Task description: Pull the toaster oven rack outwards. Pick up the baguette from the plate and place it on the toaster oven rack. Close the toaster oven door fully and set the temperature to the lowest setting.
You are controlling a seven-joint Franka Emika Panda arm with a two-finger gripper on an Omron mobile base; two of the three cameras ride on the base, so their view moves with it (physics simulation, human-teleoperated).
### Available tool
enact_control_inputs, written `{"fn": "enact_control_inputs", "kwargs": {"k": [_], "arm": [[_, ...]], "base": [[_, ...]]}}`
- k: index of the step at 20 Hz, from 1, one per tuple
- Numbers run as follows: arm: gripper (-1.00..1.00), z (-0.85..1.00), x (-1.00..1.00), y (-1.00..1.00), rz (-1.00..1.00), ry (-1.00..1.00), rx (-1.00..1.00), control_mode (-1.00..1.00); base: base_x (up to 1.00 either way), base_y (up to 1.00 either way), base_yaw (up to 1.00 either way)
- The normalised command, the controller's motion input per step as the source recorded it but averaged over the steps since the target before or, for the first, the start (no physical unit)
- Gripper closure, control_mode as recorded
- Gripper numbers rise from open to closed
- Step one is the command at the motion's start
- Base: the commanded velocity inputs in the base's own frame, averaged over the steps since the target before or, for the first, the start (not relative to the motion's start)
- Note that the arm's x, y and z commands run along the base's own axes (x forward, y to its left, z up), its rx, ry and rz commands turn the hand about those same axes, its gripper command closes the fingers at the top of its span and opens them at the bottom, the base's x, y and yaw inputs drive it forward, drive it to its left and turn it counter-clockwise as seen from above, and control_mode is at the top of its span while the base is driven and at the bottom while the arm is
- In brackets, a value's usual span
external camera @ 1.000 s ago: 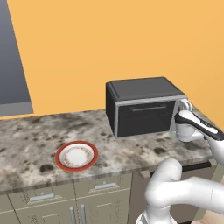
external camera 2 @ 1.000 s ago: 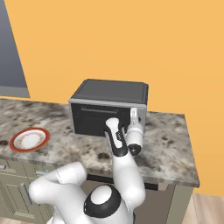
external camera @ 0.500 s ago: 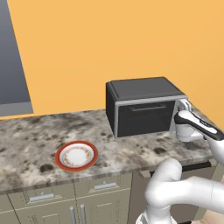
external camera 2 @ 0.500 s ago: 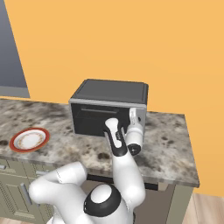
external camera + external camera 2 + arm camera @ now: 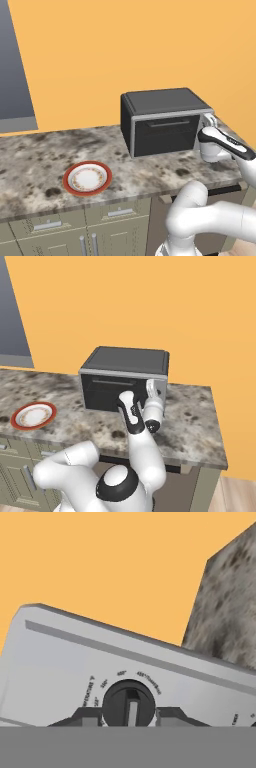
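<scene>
Three views. Left base view: toaster oven (image 5: pixel 162 120) sits far right on the speckled counter (image 5: pixel 40 155), against the orange wall (image 5: pixel 125 45). Toaster oven door (image 5: pixel 167 134) upright and shut, bar handle across its top. Plate (image 5: pixel 87 178) lies well left and nearer, bare white centre. Gripper (image 5: pixel 209 121) is up at the oven's right-hand control strip.

Right base view: same oven (image 5: pixel 125 378), door (image 5: pixel 111 392) closed. Arm reaches up from below, gripper (image 5: pixel 150 390) pressed against the control strip (image 5: pixel 159 390) at the front's right end. Plate (image 5: pixel 33 415) far left on the counter, well apart from the oven.

Hand view: round dark knob (image 5: pixel 128 704) with temperature marks around it, on the silver strip. Two dark fingertips (image 5: pixel 86 716) sit either side of the knob, pinched in on it.
</scene>
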Motion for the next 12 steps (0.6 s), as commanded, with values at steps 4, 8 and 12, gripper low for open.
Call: {"fn": "enact_control_inputs", "kwargs": {"k": [4,8,12], "arm": [[1.0,-0.02,0.04,0.0,0.0,0.0,-0.06,-1.0],[1.0,-0.07,0.01,0.0,0.0,-0.04,-0.08,-1.0],[1.0,-0.03,0.0,0.0,0.0,-0.08,-0.08,-1.0]], "base": [[0.0,0.0,0.0],[0.0,0.0,0.0],[0.0,0.0,0.0]]}}
